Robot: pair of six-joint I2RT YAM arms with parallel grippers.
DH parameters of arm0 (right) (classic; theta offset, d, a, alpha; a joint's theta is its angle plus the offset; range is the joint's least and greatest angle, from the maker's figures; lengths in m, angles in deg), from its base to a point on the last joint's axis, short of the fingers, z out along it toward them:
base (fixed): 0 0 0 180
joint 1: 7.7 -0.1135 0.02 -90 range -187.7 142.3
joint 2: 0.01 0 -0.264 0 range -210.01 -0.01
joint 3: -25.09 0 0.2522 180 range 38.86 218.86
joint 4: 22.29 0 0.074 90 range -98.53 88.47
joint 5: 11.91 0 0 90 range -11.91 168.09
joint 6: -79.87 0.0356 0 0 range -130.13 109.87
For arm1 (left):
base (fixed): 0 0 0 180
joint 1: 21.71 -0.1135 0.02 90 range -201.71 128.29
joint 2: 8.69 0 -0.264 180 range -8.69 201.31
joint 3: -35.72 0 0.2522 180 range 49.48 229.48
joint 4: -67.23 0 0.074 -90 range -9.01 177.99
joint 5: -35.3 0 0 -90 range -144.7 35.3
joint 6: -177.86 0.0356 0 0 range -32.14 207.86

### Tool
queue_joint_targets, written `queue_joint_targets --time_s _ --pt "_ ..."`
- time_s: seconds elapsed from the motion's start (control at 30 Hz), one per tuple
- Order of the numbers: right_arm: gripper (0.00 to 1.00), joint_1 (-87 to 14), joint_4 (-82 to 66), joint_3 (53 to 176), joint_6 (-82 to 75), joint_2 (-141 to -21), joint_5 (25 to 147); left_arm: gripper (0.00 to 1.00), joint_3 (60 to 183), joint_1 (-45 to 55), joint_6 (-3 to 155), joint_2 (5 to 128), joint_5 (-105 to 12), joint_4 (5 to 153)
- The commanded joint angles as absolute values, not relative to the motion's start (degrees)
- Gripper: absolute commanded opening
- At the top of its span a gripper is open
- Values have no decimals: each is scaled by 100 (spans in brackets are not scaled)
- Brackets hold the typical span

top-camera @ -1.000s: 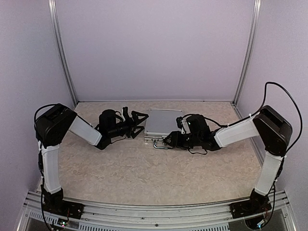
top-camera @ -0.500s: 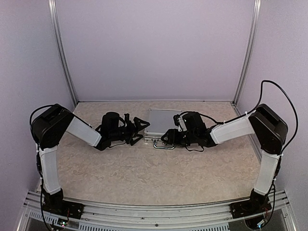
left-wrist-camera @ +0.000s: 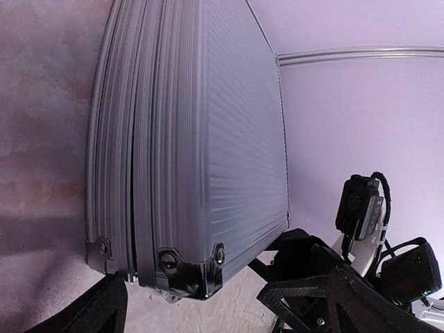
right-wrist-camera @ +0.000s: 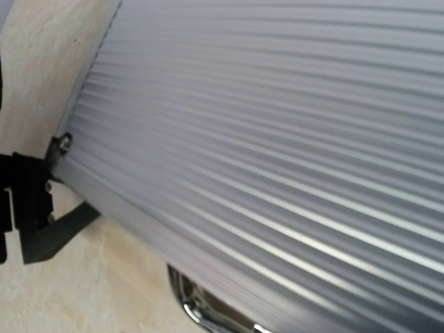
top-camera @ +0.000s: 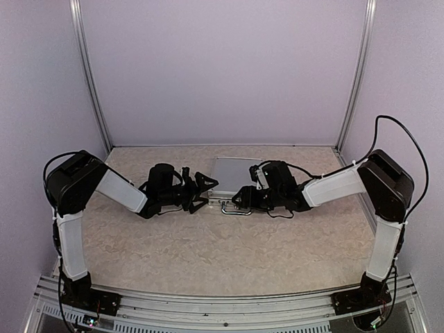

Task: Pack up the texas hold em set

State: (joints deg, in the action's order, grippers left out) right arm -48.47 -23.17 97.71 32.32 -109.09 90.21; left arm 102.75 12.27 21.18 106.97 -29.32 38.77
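Note:
The texas hold em set is a silver aluminium briefcase [top-camera: 232, 173], closed and flat on the table. Its cards, chips, discs and marker are hidden inside. A chrome handle [top-camera: 236, 208] sticks out from its near edge. My left gripper [top-camera: 201, 189] is open at the case's near left corner. In the left wrist view the black-capped corner [left-wrist-camera: 187, 267] lies between its spread fingers [left-wrist-camera: 104, 309]. My right gripper [top-camera: 244, 198] is low over the near edge by the handle. The right wrist view shows the ribbed lid [right-wrist-camera: 277, 139] and handle [right-wrist-camera: 201, 312], not its own fingers.
The beige marbled table [top-camera: 222, 243] is bounded by lilac walls with metal corner posts [top-camera: 94, 83]. The two grippers sit close together along the case's near edge. The left gripper's black finger shows in the right wrist view [right-wrist-camera: 35, 208].
My left gripper has moved down at the case's near left corner. My right gripper has barely moved along the near edge, still by the handle.

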Motion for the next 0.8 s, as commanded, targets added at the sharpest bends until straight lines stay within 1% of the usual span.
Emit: queue_joint_targets --time_s 0.0,0.43,0.77 --pt "59 -4875 -2271 9855 3200 -10904 8986 99 10251 1285 2063 10557 -2818 3615" --pt "59 -4930 -2487 9588 3297 -11033 9085 99 10492 1290 2038 10618 -2860 3642" --pt "59 -4956 -2464 9571 3284 -10998 9077 99 10438 1327 2087 10377 -2861 3733"
